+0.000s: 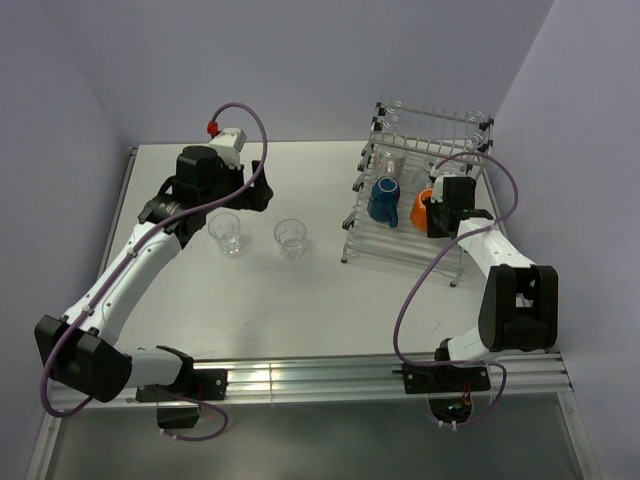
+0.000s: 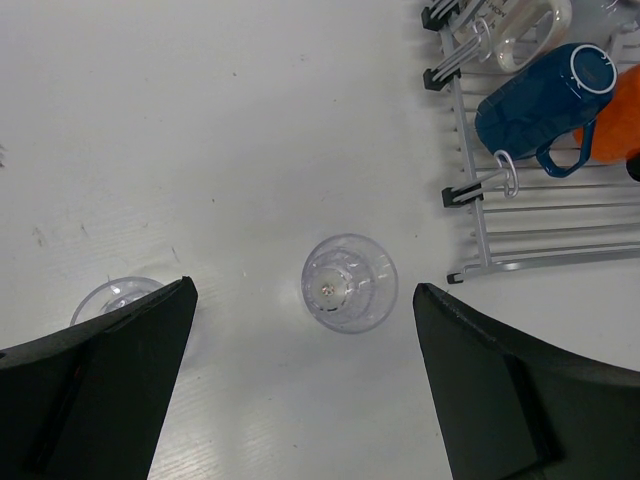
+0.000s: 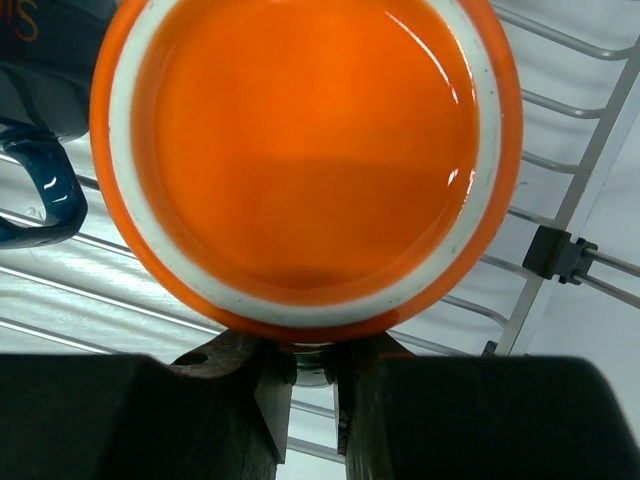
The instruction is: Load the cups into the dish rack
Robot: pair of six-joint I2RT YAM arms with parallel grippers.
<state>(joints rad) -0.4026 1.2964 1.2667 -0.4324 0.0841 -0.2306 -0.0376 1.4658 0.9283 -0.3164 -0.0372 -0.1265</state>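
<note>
My right gripper [image 3: 315, 400] is shut on the handle of the orange mug [image 3: 305, 150], which is held bottom-up over the dish rack [image 3: 586, 129] beside the blue mug [image 3: 45, 120]. From above, the orange mug [image 1: 421, 207] sits at the rack's right side with the right gripper [image 1: 437, 210] against it. The blue mug [image 1: 384, 199] and a white mug [image 1: 390, 163] lie in the dish rack [image 1: 400, 240]. Two clear tumblers [image 1: 225, 232] [image 1: 291, 239] stand on the table. My left gripper [image 2: 305, 380] hangs open above them, the right tumbler [image 2: 349, 283] between its fingers' line and the left tumbler [image 2: 118, 296] half hidden by a finger.
The rack has upright prongs along its far side [image 1: 435, 120]. A metal rail [image 1: 300, 375] runs along the table's near edge, and walls close in on the left, back and right.
</note>
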